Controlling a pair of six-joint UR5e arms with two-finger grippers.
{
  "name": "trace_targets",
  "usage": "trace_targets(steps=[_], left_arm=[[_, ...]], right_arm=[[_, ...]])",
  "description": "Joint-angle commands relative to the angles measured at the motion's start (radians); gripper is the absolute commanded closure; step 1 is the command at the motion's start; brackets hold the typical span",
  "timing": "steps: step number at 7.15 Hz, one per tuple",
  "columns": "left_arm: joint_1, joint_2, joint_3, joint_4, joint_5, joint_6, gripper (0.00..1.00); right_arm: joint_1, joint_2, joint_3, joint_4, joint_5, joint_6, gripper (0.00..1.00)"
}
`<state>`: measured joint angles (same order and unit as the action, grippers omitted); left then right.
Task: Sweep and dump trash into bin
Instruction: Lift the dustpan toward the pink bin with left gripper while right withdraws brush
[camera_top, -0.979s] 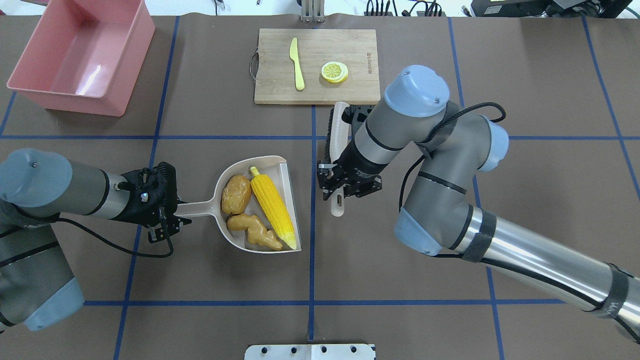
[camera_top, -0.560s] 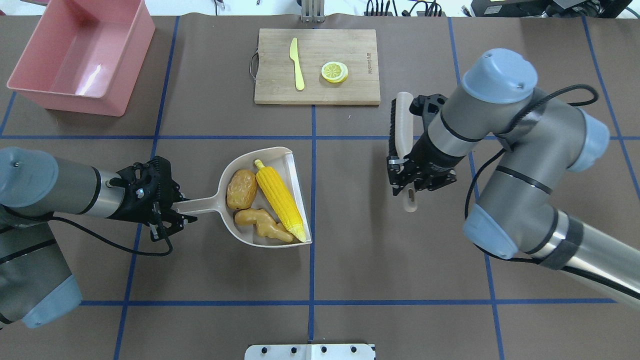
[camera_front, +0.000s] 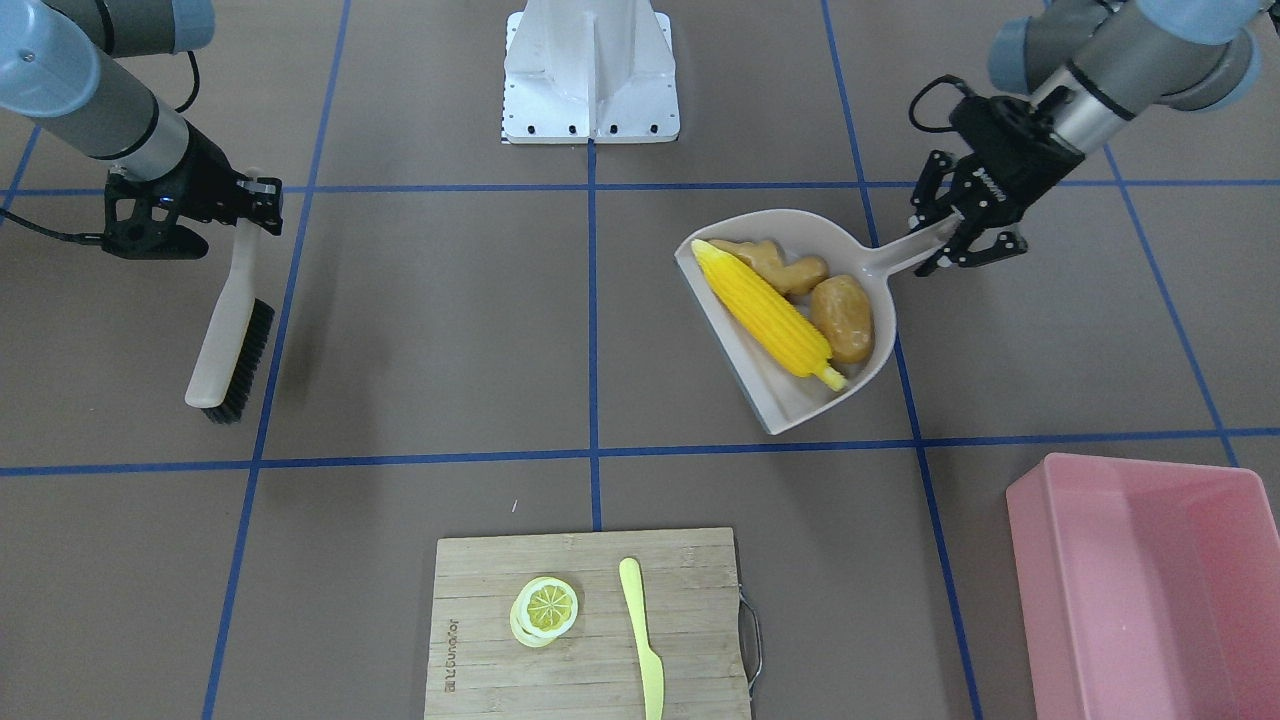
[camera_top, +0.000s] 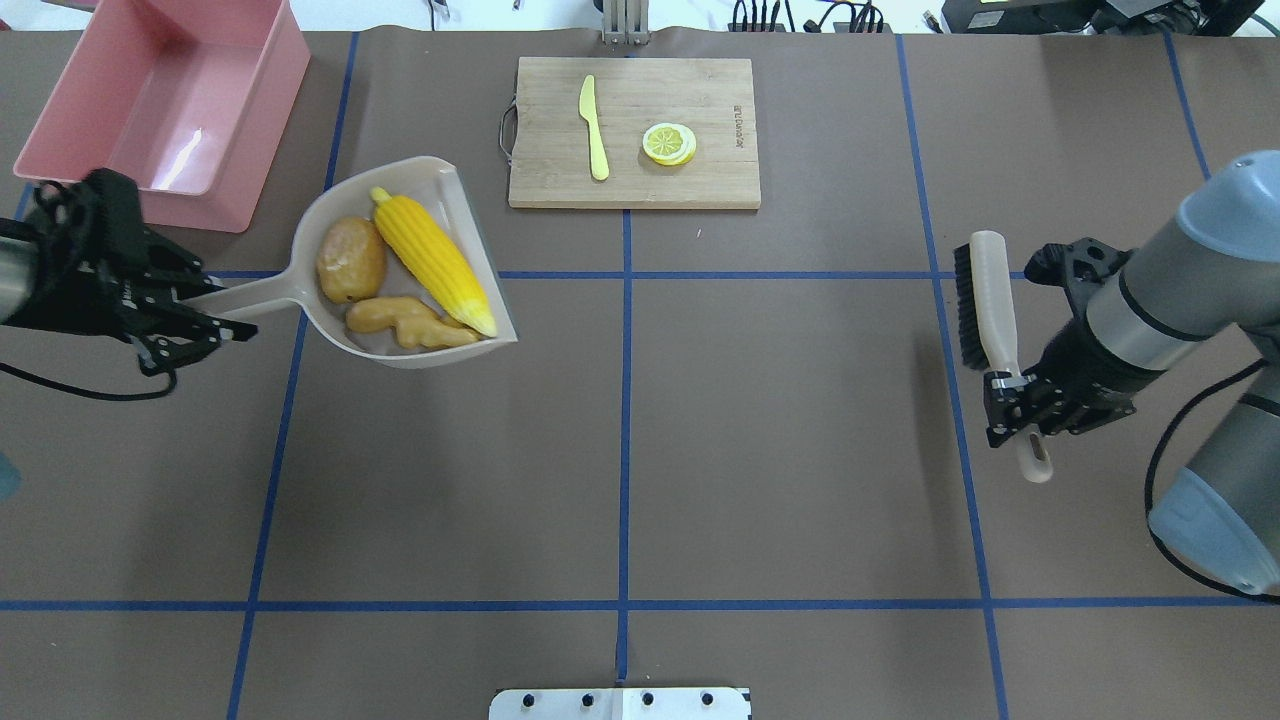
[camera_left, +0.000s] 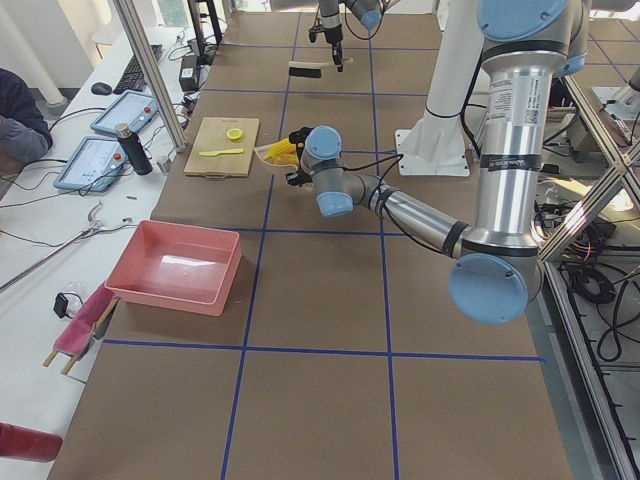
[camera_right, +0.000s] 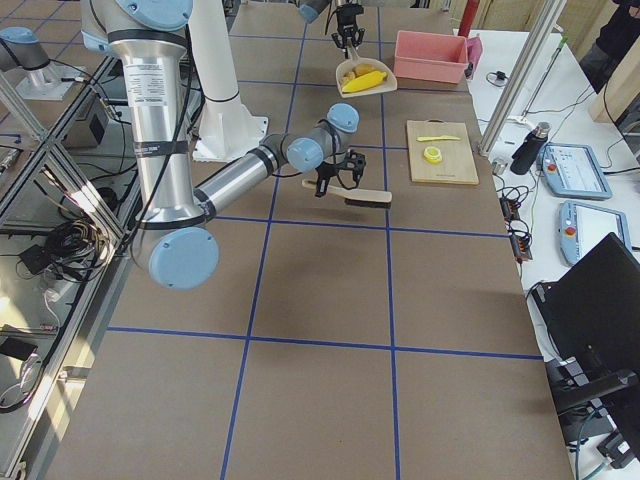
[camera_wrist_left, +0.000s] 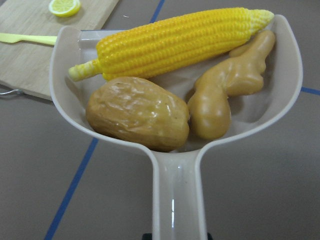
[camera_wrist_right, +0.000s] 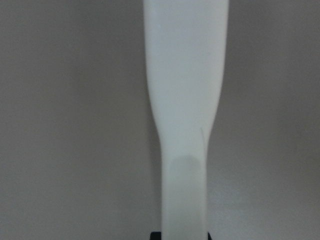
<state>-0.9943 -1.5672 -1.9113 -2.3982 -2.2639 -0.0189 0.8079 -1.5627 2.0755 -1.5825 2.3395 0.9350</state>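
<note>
The beige dustpan (camera_top: 340, 205) holds the yellow corn cob (camera_top: 432, 262), the brown potato (camera_top: 351, 260) and the tan ginger root (camera_top: 410, 323). My left gripper (camera_top: 195, 322) is shut on the dustpan's handle and holds it raised, just right of the pink bin (camera_top: 160, 105). All three also show in the left wrist view: corn (camera_wrist_left: 175, 42), potato (camera_wrist_left: 137, 112), ginger (camera_wrist_left: 227, 87). My right gripper (camera_top: 1015, 400) is shut on the handle of a beige brush (camera_top: 985, 295) with black bristles, at the table's right.
A wooden cutting board (camera_top: 700, 180) at the far middle carries a yellow-green knife (camera_top: 594, 125) and a lemon slice (camera_top: 668, 143). The bin (camera_front: 1140, 590) is empty inside. Blue tape lines cross the brown table.
My left arm has lifted the loaded dustpan and carried it left and away toward the bin. My right arm has carried the brush further right.
</note>
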Motion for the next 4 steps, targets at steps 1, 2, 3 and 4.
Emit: trace_targets(steps=[1,2,3,4], left_arm=[[-0.320,0.129,0.026,0.039,-0.165,-0.013,1.00],[-0.431,0.142,0.076,0.094,-0.211,-0.015,1.00],[-0.508,0.135,0.148,0.143,-0.233,-0.006,1.00],[-0.547,0.109,0.205,0.224,-0.230,-0.004,1.00]], right_arm=[[0.000,-0.117,0.021,0.006,0.024,-0.086,1.00],[-0.001,-0.144,0.014,0.006,0.015,-0.119,1.00],[-0.004,-0.145,-0.020,0.006,0.012,-0.145,1.00],[-0.013,-0.145,-0.047,0.007,0.012,-0.153,1.00]])
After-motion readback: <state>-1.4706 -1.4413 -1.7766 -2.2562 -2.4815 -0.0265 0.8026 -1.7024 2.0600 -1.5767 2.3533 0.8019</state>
